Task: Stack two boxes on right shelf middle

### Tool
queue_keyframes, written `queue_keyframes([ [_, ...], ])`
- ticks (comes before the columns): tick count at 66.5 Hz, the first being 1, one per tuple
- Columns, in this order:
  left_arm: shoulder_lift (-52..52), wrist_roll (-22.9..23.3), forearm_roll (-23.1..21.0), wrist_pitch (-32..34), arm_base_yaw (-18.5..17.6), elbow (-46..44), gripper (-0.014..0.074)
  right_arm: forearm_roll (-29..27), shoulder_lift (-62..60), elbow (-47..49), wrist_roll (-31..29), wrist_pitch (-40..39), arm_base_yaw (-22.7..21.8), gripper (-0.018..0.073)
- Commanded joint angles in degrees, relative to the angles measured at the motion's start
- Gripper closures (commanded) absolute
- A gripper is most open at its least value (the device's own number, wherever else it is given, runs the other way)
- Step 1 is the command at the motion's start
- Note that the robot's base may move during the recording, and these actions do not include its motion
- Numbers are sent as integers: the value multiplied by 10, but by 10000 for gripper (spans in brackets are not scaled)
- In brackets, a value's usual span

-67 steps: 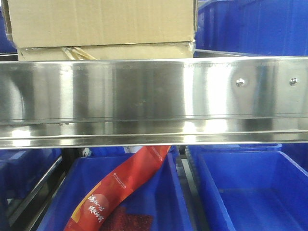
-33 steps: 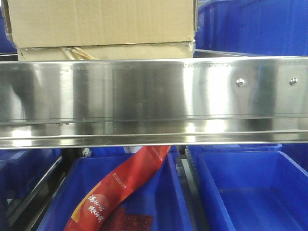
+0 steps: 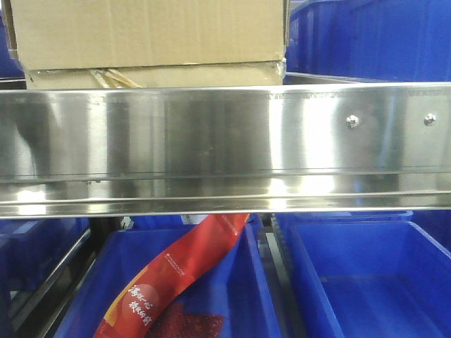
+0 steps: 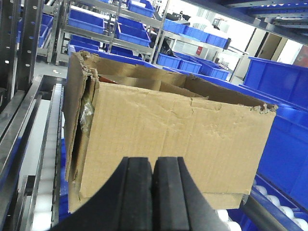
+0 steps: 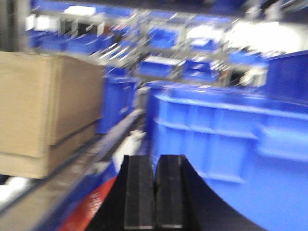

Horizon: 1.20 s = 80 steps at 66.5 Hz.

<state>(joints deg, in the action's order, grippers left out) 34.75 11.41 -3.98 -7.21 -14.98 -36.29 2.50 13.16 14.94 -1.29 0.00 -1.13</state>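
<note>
Two tan cardboard boxes stand stacked on the steel shelf. In the front view the upper box [image 3: 148,32] rests on the lower box [image 3: 162,75], behind the mirror-like front lip [image 3: 225,144] with two screw heads. In the left wrist view the dented upper box [image 4: 168,130] sits on the lower one [image 4: 226,199]; my left gripper [image 4: 153,192] is shut and empty just in front of them. In the blurred right wrist view the stack [image 5: 43,110] is at the left, and my right gripper [image 5: 155,192] is shut and empty, away from it.
Blue plastic bins [image 3: 352,282] fill the level below the lip, one holding a red packet [image 3: 176,274]. More blue bins [image 3: 366,39] stand on the shelf right of the boxes. A large blue bin [image 5: 231,139] is close ahead of the right gripper. White rollers [image 4: 48,159] run left of the boxes.
</note>
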Motion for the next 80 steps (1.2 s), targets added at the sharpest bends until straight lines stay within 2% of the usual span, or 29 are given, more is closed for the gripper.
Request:
queue_keyframes([
  [1,-3,2,-4,11,-1,2,707,-17,-31,-49,-18,-32,-20,724],
  [14,-3,2,-4,11,-1,2,707,-17,-132,-149,-18,-25,-20,724],
  [21,-3,2,-4,12,-1,2,707,-17,-132,-149,-13,-6,-21,724],
  [80,-2,2,-4,23,-1,2,707,-17,-132,-149,-13,-5,-22,724],
])
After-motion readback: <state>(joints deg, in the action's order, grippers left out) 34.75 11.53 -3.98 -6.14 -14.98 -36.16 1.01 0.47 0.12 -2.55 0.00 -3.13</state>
